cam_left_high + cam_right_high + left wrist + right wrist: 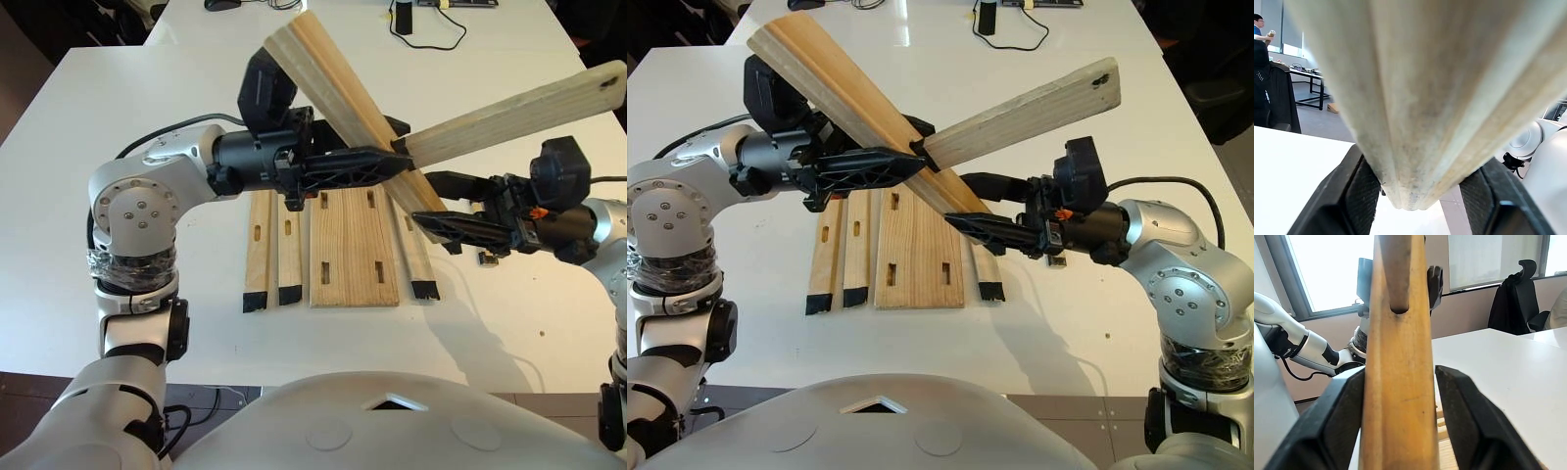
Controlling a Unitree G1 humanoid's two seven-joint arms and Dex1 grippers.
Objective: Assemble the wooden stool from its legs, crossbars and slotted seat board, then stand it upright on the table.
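Note:
My left gripper is shut on a wooden leg at one end of a pale wooden bar, which sticks out to the right and upward above the table; the leg sits between its fingers. My right gripper is shut on the lower end of the same slotted wooden leg that slants up toward the far left and crosses the pale bar; the leg shows an oval slot. Beneath them on the table lie the slotted seat board, two black-tipped legs to its left and another leg to its right.
The white table has open room on its left and near sides. A black cable and a dark upright object lie at the far edge. A small dark piece rests near my right gripper.

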